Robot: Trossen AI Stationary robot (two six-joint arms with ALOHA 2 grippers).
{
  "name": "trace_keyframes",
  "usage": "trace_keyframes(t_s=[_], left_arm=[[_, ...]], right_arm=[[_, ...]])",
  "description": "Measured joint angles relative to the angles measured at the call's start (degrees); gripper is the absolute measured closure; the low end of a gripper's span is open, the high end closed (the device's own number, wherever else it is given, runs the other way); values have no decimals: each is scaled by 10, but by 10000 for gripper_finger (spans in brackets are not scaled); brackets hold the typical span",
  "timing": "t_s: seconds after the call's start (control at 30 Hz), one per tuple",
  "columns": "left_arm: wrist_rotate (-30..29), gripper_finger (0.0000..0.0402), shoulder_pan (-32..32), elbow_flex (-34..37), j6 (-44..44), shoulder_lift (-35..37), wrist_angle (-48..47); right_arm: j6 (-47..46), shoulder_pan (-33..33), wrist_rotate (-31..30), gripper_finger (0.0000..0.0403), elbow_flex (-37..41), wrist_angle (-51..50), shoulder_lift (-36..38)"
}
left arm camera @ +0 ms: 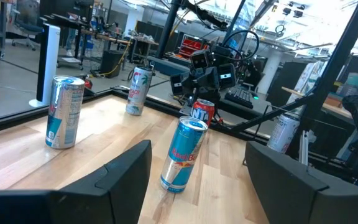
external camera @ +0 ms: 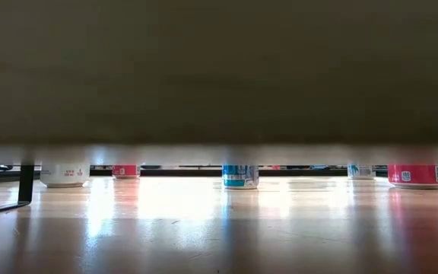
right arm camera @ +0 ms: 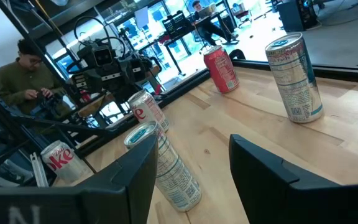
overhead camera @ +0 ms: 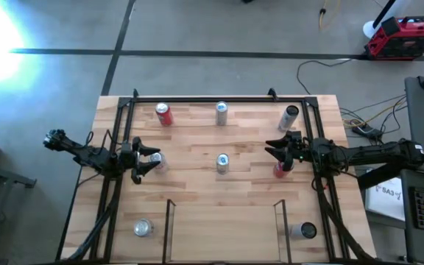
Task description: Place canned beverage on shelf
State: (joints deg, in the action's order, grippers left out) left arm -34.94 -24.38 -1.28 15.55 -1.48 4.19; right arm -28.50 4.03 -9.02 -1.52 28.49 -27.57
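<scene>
I judge no can has reached the shelf [overhead camera: 223, 221] at the desk's [overhead camera: 197, 184] near edge — its floor is bare. My left gripper [overhead camera: 153, 160] hangs at a white can [overhead camera: 157, 160]; whether it grips, I cannot tell. Right gripper [overhead camera: 274, 151], fingers part open, sits by the red can [overhead camera: 280, 170]. Next: secure, lift, carry — the central Red Bull can [overhead camera: 222, 163] stands nearby.

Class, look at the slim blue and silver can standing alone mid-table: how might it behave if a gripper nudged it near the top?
The blue and silver can stands tall and narrow, so a high push would probably tip it. Once down, its round body would likely roll on the smooth wooden table. Its glossy metal may be slippery.
</scene>
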Motion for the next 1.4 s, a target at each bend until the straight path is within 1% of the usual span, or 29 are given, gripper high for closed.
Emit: trace_keyframes(t_s=[1.4], left_arm=[[0,157,0,0,0,0,0]], right_arm=[[0,0,0,220,0,0,0]])
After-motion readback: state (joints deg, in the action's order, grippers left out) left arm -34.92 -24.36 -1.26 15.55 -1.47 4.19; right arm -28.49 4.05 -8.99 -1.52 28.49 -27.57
